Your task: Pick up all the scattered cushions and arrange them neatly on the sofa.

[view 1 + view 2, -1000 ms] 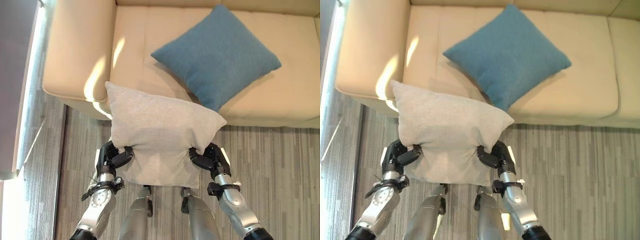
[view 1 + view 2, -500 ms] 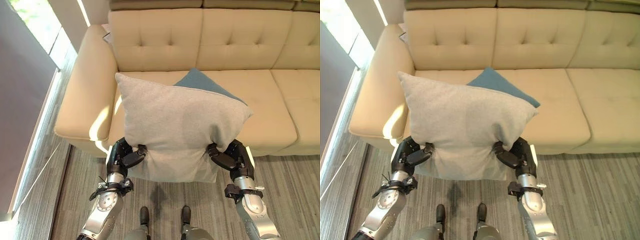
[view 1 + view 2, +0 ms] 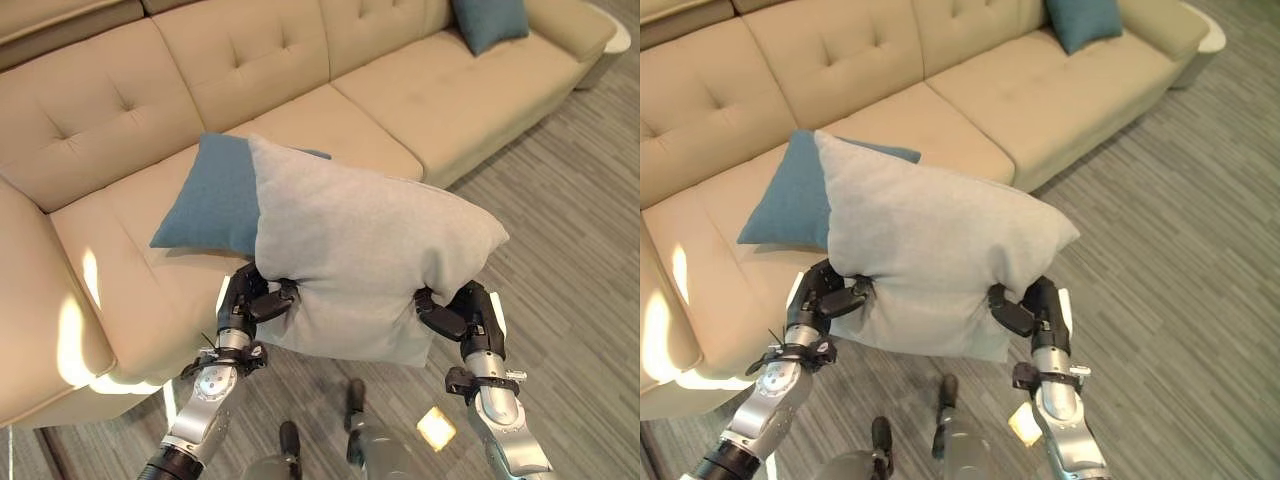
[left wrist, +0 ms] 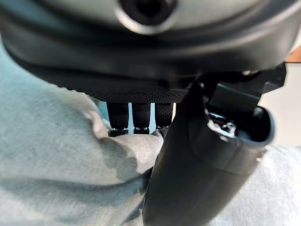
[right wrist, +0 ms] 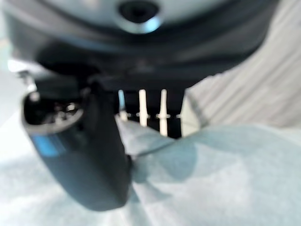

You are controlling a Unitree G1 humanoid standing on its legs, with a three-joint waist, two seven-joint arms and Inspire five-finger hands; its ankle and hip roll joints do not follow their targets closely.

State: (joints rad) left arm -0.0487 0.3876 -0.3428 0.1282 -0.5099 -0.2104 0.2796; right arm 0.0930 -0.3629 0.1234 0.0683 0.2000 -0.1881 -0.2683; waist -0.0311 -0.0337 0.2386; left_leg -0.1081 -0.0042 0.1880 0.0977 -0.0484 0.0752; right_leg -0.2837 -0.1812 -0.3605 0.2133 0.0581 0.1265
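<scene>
Left hand (image 3: 248, 300) and right hand (image 3: 470, 318) each clamp one grey cushion (image 3: 370, 250), held in front of one sofa with two blue cushions (image 3: 212, 200) on it.

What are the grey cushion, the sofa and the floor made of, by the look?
Grey cushion: woven fabric, matte, soft fill; it puckers where the left robot hand and right robot hand pinch it.
Sofa: cream leather or a leather-like cover, probably; smooth with a slight sheen, buttoned back.
Floor: grey striped planks, laminate or vinyl; can't tell which.
</scene>
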